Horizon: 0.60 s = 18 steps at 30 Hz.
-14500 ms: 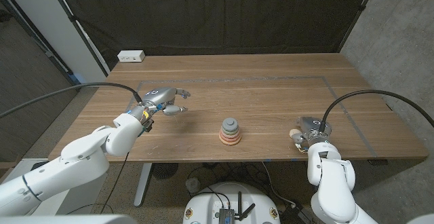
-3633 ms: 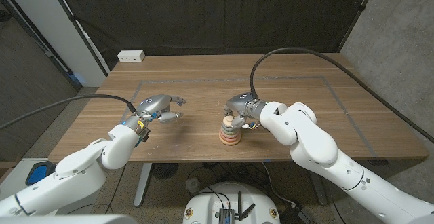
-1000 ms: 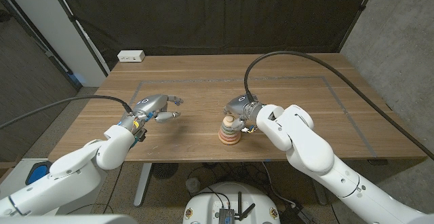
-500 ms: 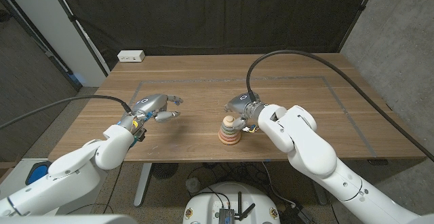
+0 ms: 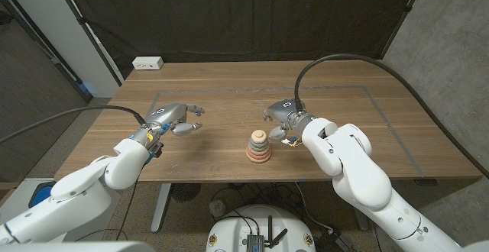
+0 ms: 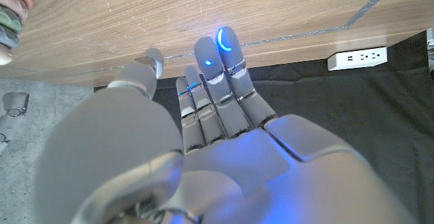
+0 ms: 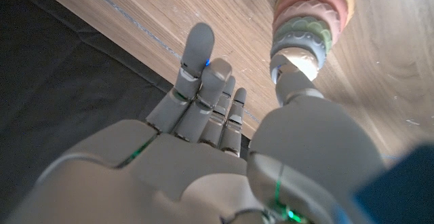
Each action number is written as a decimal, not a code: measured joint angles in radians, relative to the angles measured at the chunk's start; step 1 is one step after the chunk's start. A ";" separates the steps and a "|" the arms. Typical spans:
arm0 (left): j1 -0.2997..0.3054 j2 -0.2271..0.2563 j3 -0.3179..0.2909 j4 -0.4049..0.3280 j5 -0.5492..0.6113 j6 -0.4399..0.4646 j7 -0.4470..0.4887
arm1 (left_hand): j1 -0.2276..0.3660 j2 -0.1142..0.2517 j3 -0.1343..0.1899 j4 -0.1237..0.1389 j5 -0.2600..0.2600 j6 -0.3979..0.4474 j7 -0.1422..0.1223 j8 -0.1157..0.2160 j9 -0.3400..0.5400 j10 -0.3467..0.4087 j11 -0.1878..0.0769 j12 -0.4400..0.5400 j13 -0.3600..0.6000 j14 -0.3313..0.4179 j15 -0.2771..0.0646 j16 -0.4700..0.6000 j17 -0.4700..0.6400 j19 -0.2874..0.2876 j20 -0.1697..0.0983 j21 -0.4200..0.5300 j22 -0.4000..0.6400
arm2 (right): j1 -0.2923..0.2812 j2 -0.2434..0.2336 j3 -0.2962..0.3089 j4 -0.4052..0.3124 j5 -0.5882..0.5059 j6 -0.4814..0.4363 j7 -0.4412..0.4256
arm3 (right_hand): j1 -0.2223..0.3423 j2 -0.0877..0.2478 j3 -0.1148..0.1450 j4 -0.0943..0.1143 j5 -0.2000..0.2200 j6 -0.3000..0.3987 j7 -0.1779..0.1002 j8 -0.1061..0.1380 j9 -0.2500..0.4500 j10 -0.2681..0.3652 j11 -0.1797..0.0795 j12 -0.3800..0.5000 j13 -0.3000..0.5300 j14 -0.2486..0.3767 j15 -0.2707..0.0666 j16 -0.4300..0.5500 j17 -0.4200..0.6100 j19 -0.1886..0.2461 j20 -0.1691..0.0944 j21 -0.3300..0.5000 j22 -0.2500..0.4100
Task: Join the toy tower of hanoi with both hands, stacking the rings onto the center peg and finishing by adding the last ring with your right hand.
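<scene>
Pastel ring stack (image 7: pixel 308 17), peg hidden

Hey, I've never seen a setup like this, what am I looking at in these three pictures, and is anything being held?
This is a white two-armed robot standing at a wooden table. Each arm ends in a metal robot hand with fingers.

The wide picture comes from a camera on the robot's head, looking down over both arms. The other two come from cameras on the wrists, looking along the palm of each hand, so the scene appears turned around.

In the middle of the table stands a toy tower: pastel rings stacked on a peg, widest at the bottom. A white power strip lies at the far left corner.

The left robot hand is over the table with its fingers apart, holding nothing. The right robot hand is just beside the tower, fingers spread, also holding nothing. All the rings I can see are on the peg.
</scene>
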 measured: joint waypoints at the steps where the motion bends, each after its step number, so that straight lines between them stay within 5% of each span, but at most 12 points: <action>1: -0.001 -0.005 0.000 -0.003 0.000 0.000 0.000 | 0.000 0.000 0.000 0.000 0.000 0.000 0.000 -0.005 0.000 0.000 0.000 0.000 -0.001 0.000 0.000 0.000 -0.001 0.000 0.000 0.000 0.000 | 0.000 0.000 0.000 0.000 0.003 -0.009 -0.018 | 0.000 0.000 0.000 0.000 0.000 0.001 0.002 0.004 0.000 0.008 -0.002 0.000 0.000 0.003 0.003 0.002 0.001 0.004 -0.003 0.000 0.000; 6: -0.011 -0.026 0.011 -0.016 0.007 0.029 -0.001 | 0.000 0.000 0.000 0.000 0.000 0.000 0.000 -0.008 0.000 -0.001 -0.001 0.000 -0.002 0.000 0.000 0.000 -0.002 0.000 0.000 0.000 0.000 | -0.090 -0.012 0.086 -0.024 0.039 -0.035 -0.096 | 0.008 0.008 0.000 0.000 0.000 0.016 -0.005 0.008 0.000 0.019 -0.006 0.000 0.000 0.015 -0.007 0.007 0.006 0.014 -0.007 0.000 0.000; 10: -0.024 -0.050 0.040 -0.025 0.007 0.029 -0.001 | 0.000 0.000 0.000 0.000 0.000 0.000 0.000 -0.008 0.000 -0.003 -0.003 0.000 -0.002 0.000 0.000 0.000 0.001 0.000 0.000 0.000 0.000 | -0.090 -0.012 0.086 -0.024 0.085 -0.055 -0.176 | 0.008 0.008 0.000 0.000 0.000 0.032 -0.010 0.009 0.000 0.031 -0.007 0.000 0.000 0.018 -0.004 0.011 0.009 0.014 -0.007 0.000 0.000; 11: -0.029 -0.057 0.051 -0.027 0.040 0.061 0.026 | 0.000 0.000 0.000 0.000 0.000 0.000 0.000 -0.008 0.000 -0.003 -0.003 0.000 -0.002 0.000 0.000 0.000 0.001 0.000 0.000 0.000 0.000 | -0.173 -0.043 0.156 -0.035 0.101 -0.059 -0.200 | 0.008 0.008 0.002 -0.002 0.000 0.032 -0.010 0.015 0.000 0.031 -0.007 0.000 0.000 0.018 -0.004 0.011 0.010 0.014 -0.007 0.000 0.000; 14: -0.044 -0.080 0.085 -0.031 0.060 0.089 0.059 | 0.000 0.000 0.000 0.000 0.000 0.000 0.000 -0.008 0.000 -0.003 -0.003 0.000 -0.002 0.000 0.000 0.000 0.001 0.000 0.000 0.000 0.000 | -0.211 -0.060 0.218 -0.038 0.159 -0.070 -0.276 | 0.008 0.008 0.003 -0.003 0.000 0.032 -0.010 0.015 0.000 0.040 -0.006 0.000 0.003 0.018 -0.004 0.011 0.008 0.014 -0.007 0.004 0.000; 17: -0.055 -0.096 0.111 -0.037 0.060 0.089 0.059 | 0.000 0.000 0.000 0.000 0.000 0.000 0.000 -0.008 0.000 -0.003 -0.003 0.000 -0.002 0.000 0.000 0.000 0.001 0.000 0.000 0.000 0.000 | -0.211 -0.060 0.218 -0.038 0.213 -0.073 -0.338 | 0.013 0.013 0.003 -0.003 0.000 0.032 -0.010 0.015 0.000 0.040 -0.005 0.000 0.003 0.024 -0.005 0.011 0.009 0.014 -0.007 0.004 0.000; 18: -0.057 -0.100 0.116 -0.038 0.087 0.089 0.059 | 0.000 0.000 0.000 0.000 0.000 0.000 0.000 -0.008 0.000 -0.003 -0.003 0.000 -0.002 0.000 0.000 0.000 0.001 0.000 0.000 0.000 0.000 | -0.267 -0.086 0.285 -0.038 0.221 -0.073 -0.347 | 0.013 0.013 0.003 -0.003 0.000 0.038 -0.009 0.015 0.000 0.041 -0.006 0.000 0.003 0.029 -0.007 0.014 0.009 0.014 -0.007 0.004 0.000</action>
